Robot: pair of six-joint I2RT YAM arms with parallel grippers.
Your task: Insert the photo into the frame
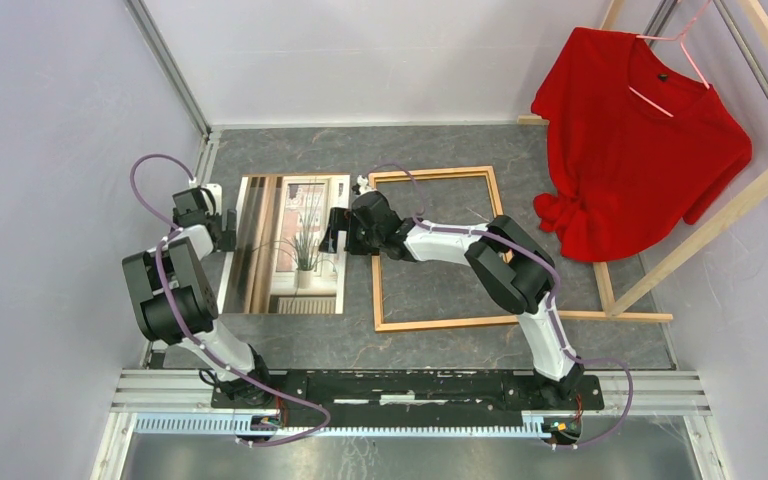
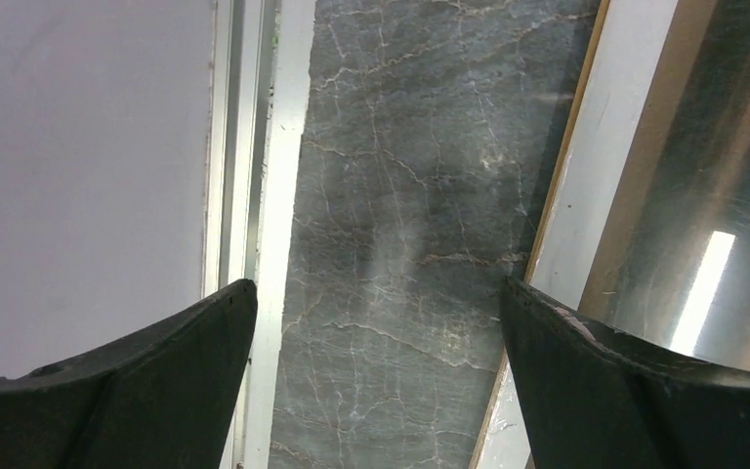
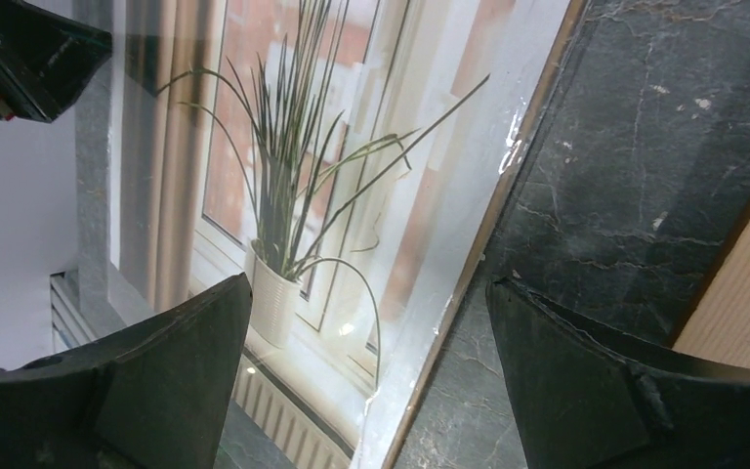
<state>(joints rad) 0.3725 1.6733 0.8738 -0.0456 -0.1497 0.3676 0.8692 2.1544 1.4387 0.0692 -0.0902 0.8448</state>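
The photo (image 1: pixel 290 245), a window scene with a spiky potted plant, lies flat and face up on the dark marble table, left of centre. The orange-brown frame (image 1: pixel 430 174) lies flat just to its right, with bare table inside it. My left gripper (image 1: pixel 228 228) is open and low at the photo's left edge; its wrist view shows the photo's glossy edge (image 2: pixel 703 147) by the right finger. My right gripper (image 1: pixel 335 230) is open and straddles the photo's right edge (image 3: pixel 332 147), empty. A frame rail (image 3: pixel 742 283) shows at the lower right of the right wrist view. A thin brown edge runs under the photo.
A red shirt (image 1: pixel 640 140) hangs on a hanger from a pale wooden rack (image 1: pixel 720 220) at the back right; the rack's foot lies beside the frame. An aluminium rail (image 2: pixel 269 195) and white wall border the table on the left.
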